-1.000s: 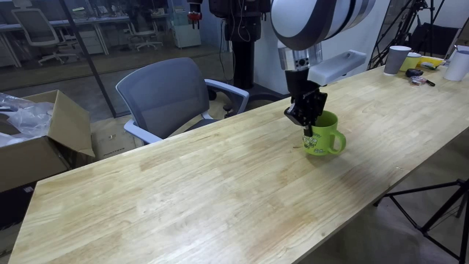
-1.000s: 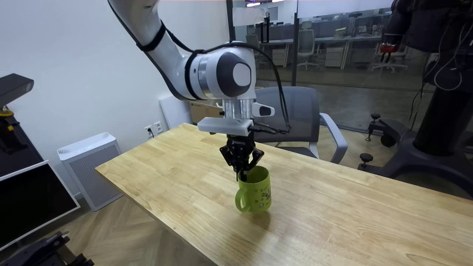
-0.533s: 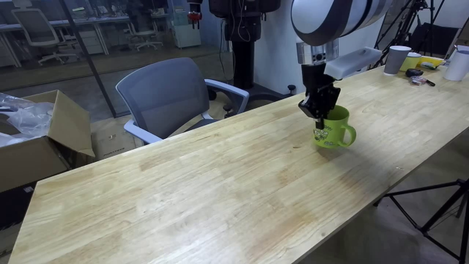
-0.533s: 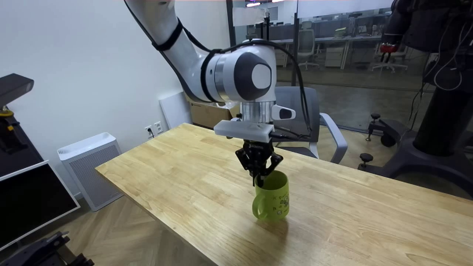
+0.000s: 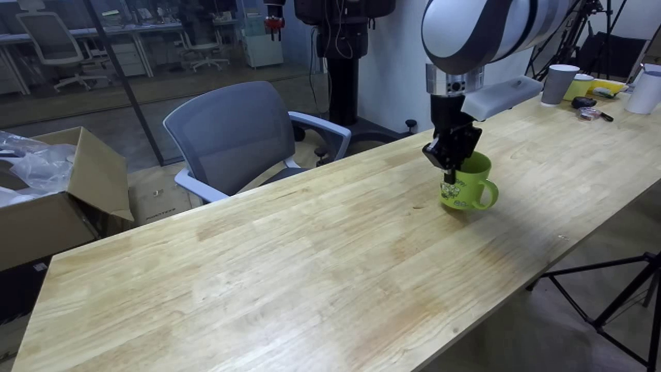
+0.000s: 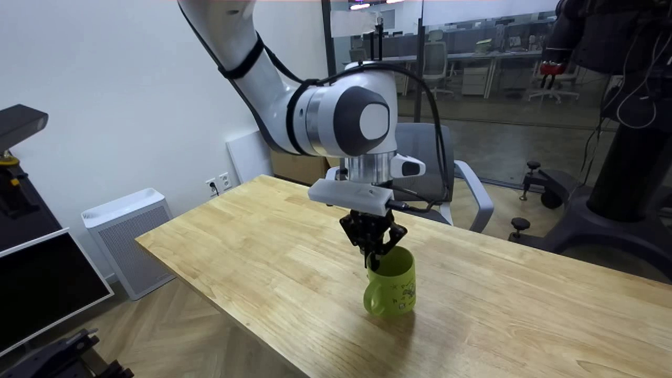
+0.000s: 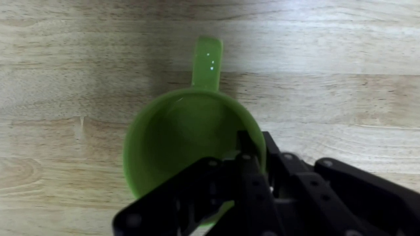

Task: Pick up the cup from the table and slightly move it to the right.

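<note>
The cup (image 5: 469, 192) is a lime-green mug with dark printed drawings, upright over the light-wood table (image 5: 268, 258). It also shows in an exterior view (image 6: 395, 296), handle toward that camera. My gripper (image 5: 450, 178) is at its rim, also in an exterior view (image 6: 373, 262). In the wrist view my gripper (image 7: 258, 144) is shut on the right wall of the cup (image 7: 187, 131), one finger inside and one outside. The handle points to the top of that view. I cannot tell whether the cup's base touches the table. The fingers hide part of the rim.
A grey cup (image 5: 557, 87), a yellow-green cup (image 5: 578, 89), a yellow bowl (image 5: 609, 87), a white cup (image 5: 644, 94) and small dark items (image 5: 583, 102) stand at the table's far end. An office chair (image 5: 232, 139) stands at the table's long edge.
Over the last second my gripper and the held cup have moved right in both exterior views, mostly in the first half. Since half a second ago they have shifted only slightly, a little lower.
</note>
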Controlling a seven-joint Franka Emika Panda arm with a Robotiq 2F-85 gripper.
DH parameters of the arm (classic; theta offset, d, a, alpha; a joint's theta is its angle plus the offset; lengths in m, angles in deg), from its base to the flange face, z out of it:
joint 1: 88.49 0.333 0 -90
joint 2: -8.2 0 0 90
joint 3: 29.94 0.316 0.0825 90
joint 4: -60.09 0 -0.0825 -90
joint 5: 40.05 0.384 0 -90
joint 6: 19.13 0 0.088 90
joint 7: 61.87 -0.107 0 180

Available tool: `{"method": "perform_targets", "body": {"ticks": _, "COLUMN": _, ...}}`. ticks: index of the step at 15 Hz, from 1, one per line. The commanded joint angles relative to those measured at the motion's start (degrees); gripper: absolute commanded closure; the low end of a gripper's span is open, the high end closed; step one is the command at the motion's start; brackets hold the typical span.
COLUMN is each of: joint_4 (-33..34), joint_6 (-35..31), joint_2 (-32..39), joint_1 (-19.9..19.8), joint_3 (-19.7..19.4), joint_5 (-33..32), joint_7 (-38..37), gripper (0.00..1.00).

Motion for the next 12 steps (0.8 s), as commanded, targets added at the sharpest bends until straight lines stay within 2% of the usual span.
{"method": "perform_targets", "body": {"ticks": 1, "joint_4": -1.74, "joint_6": -1.00, "joint_2": -1.24, "joint_1": -1.02, "joint_3": 0.54, "joint_5": 1.57, "joint_7": 1.25, "gripper": 0.97}}
{"method": "perform_targets", "body": {"ticks": 6, "joint_4": -1.31, "joint_6": 0.84, "joint_2": -1.05, "joint_1": -4.30, "joint_3": 1.56, "joint_5": 5.58, "joint_7": 6.23, "gripper": 0.97}}
{"method": "perform_targets", "body": {"ticks": 12, "joint_4": -1.39, "joint_6": 0.49, "joint_2": -0.76, "joint_1": -5.81, "joint_3": 1.20, "joint_5": 6.59, "joint_7": 7.66, "gripper": 0.97}}
